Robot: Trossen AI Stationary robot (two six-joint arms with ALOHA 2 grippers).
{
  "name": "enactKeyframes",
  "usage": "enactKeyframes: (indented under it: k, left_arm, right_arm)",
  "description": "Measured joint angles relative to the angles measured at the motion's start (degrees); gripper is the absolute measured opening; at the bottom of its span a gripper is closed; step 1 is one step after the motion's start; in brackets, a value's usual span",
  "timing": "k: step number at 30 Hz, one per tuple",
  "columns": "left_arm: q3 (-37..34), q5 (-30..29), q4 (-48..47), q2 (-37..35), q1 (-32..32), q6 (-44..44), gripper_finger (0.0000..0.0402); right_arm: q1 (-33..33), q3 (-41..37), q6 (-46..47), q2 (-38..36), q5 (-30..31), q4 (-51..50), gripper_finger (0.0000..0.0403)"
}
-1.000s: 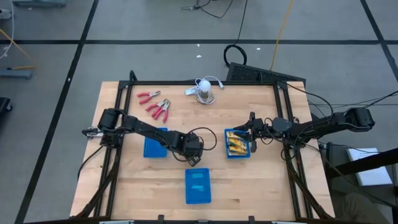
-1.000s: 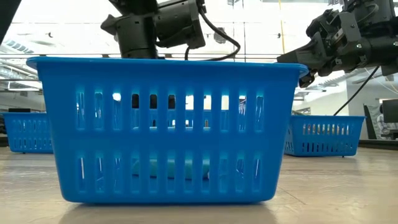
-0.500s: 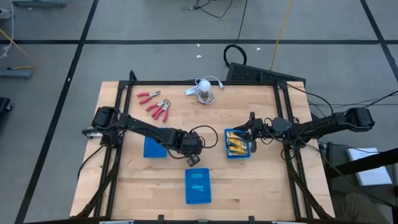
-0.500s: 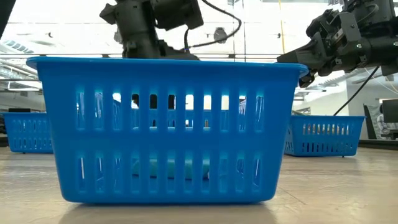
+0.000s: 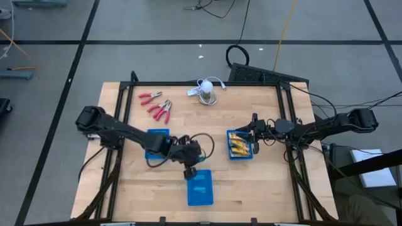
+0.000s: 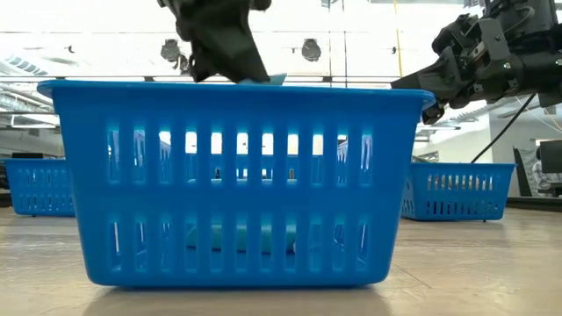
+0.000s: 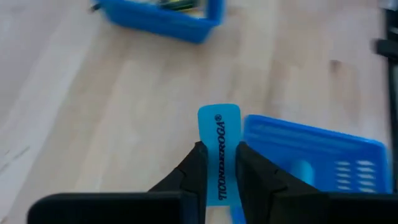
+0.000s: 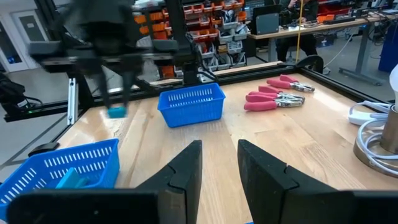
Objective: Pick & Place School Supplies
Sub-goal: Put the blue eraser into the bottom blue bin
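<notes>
My left gripper (image 5: 190,167) is shut on a light-blue block (image 7: 219,134) printed with dark letters and hovers at the far end of the near blue tray (image 5: 200,188). Another light-blue block (image 7: 303,170) lies in that tray. My right gripper (image 5: 254,135) is open above the right tray (image 5: 239,145), which holds yellow-orange boxes (image 5: 237,145). Three red-handled plier tools (image 5: 151,97) (image 5: 162,111) lie on the table near its far left corner. In the low view the held block (image 6: 273,79) shows just above the near tray's rim (image 6: 237,88). My left gripper pinches the light-blue block between its two fingers (image 7: 195,167), which lie on its flat sides (image 7: 219,168). The block's rounded free end (image 7: 219,118) sticks out past the fingertips. The fingers slant down from the far left. The block is lifted clear of table and tray.
A third blue tray (image 5: 157,143) sits left of centre under my left arm. A white round object with a cable (image 5: 206,91) stands near the far edge. Bare wood lies between the trays and along the near edge.
My left gripper has lifted the light-blue block by the far end of the near tray. It has closed further on the block. In the low view it has risen above the near tray's rim.
</notes>
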Motion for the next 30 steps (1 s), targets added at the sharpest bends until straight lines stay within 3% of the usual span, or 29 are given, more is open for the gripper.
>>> enactKeyframes:
  k: [6, 13, 23, 30]
  left_arm:
    - [0.0, 2.9, 3.8, 0.7, -4.8, 7.1, 0.0065]
    - [0.1, 7.1, 7.1, 2.2, -7.9, 7.1, 0.0066]
    - [0.0, 23.2, 15.0, 12.1, -8.1, 7.0, 0.0067]
    - [0.0, 24.8, 15.4, 16.3, -6.3, 4.6, 0.0067]
  right_arm:
    - [0.0, 0.0, 0.0, 0.0, 0.0, 0.0, 0.0093]
    - [0.0, 0.0, 0.0, 0.0, 0.0, 0.3, 0.0093]
    - [0.0, 0.0, 0.2, 0.0, 0.0, 0.5, 0.0093]
    - [0.0, 0.0, 0.2, 0.0, 0.0, 0.6, 0.0093]
